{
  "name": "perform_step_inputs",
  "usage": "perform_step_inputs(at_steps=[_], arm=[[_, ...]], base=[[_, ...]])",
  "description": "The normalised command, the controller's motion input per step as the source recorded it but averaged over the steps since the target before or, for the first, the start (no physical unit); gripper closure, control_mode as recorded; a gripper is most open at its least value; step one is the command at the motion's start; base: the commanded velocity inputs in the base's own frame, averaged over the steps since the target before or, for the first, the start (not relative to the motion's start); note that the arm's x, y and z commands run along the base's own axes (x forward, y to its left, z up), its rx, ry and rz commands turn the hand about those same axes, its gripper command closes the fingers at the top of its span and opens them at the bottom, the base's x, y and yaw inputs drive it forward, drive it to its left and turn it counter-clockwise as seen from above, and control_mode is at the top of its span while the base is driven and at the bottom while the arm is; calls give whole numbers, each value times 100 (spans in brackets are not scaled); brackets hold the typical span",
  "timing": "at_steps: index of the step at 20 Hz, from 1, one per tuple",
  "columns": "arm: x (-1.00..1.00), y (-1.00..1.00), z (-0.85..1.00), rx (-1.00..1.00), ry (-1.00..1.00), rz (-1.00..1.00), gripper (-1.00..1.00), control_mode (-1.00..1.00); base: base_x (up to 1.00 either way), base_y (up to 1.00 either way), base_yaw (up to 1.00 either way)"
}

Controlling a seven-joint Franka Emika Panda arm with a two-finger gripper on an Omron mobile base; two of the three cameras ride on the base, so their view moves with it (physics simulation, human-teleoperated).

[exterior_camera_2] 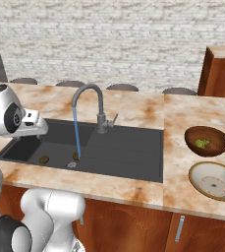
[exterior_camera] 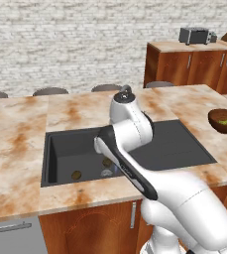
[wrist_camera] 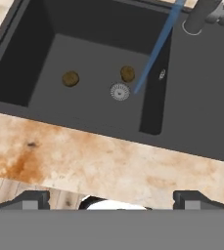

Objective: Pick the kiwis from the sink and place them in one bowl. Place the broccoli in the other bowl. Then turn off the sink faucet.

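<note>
My fingers (wrist_camera: 111, 199) are spread wide and hold nothing, hanging above the table's (wrist_camera: 108, 161) front edge. Two brown kiwis (wrist_camera: 70, 78) lie apart on the floor of the sink (wrist_camera: 30, 63), one just beside the drain (wrist_camera: 119, 91) (water from the faucet (exterior_camera_2: 98, 106) lands there). The broccoli (exterior_camera_2: 201, 143) sits in the brown bowl (exterior_camera_2: 207, 140), beside the pale bowl (exterior_camera_2: 214, 180).

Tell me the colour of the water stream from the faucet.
Blue; the water stream shows best in the hand view.
</note>
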Motion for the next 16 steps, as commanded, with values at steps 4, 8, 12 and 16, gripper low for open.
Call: perform_step_inputs(at_steps=[4, 8, 12, 16], arm=[[43, 0, -52, 0, 0, -1, -100, -100], [58, 0, -21, 0, 0, -6, -100, -100], [46, 0, -12, 0, 0, -10, -100, -100], [27, 0, -17, 0, 0, -5, -100, -100]], base=[[0, 0, 0], [0, 0, 0], [0, 0, 0], [0, 0, 0]])
